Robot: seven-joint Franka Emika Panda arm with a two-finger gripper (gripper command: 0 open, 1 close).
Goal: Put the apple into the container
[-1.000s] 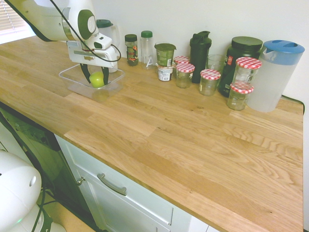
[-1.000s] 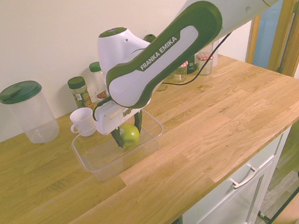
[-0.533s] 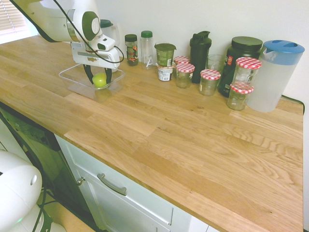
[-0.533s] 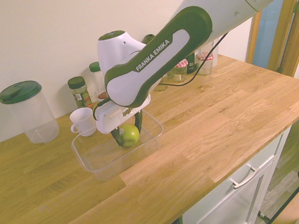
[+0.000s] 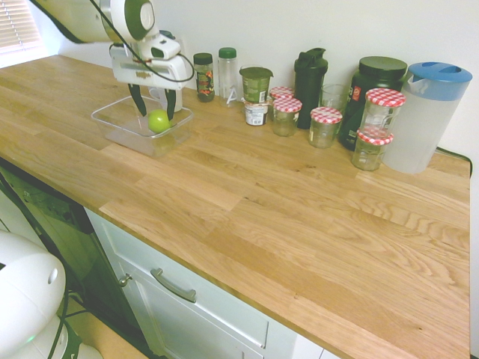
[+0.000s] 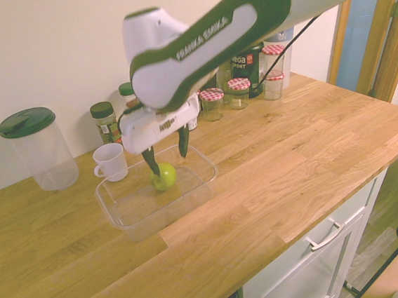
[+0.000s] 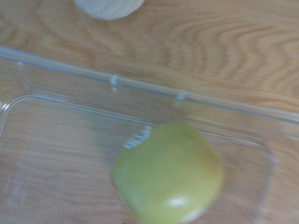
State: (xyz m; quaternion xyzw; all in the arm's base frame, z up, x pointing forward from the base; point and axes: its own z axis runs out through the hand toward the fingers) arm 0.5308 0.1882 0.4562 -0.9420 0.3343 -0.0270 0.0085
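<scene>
Lifts the tool [image 6: 170, 165] up a bit, wide open and holding nothing, and leaves the green apple [image 6: 163, 177] inside the clear tub [image 6: 138, 229].

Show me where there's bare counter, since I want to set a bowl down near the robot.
The wide stretch of worktop between the jars and the front edge is bare. It's crowded along the wall, from the spice jar to the blue-lidded pitcher, and around the tub, under the open gripper.
</scene>
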